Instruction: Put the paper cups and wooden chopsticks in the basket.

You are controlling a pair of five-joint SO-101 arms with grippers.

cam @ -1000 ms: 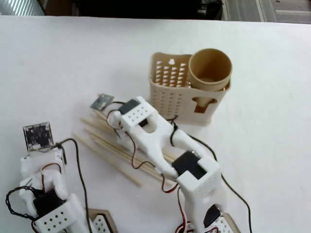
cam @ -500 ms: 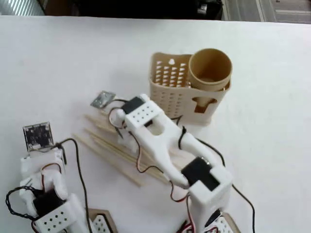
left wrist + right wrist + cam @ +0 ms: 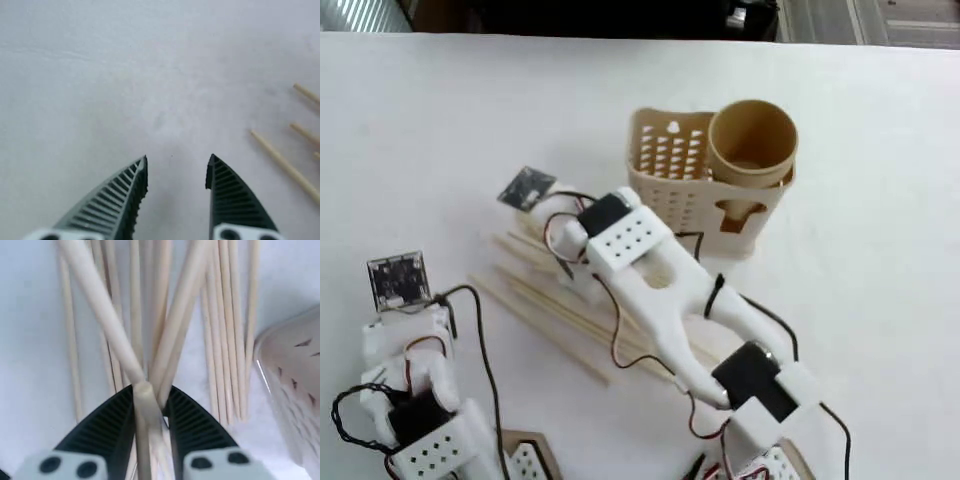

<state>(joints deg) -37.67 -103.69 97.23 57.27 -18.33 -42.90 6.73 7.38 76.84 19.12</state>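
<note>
Wrist of right arm now sits nearer the basket than a second ago; loose chopsticks lie unmoved on the tabletop. The right tool is clamped on a few chopsticks, so pick-up looks under way. The left tool is parted, empty. A cup stands in the basket. In the high view the arm covers the grip; stick count unclear.
</note>
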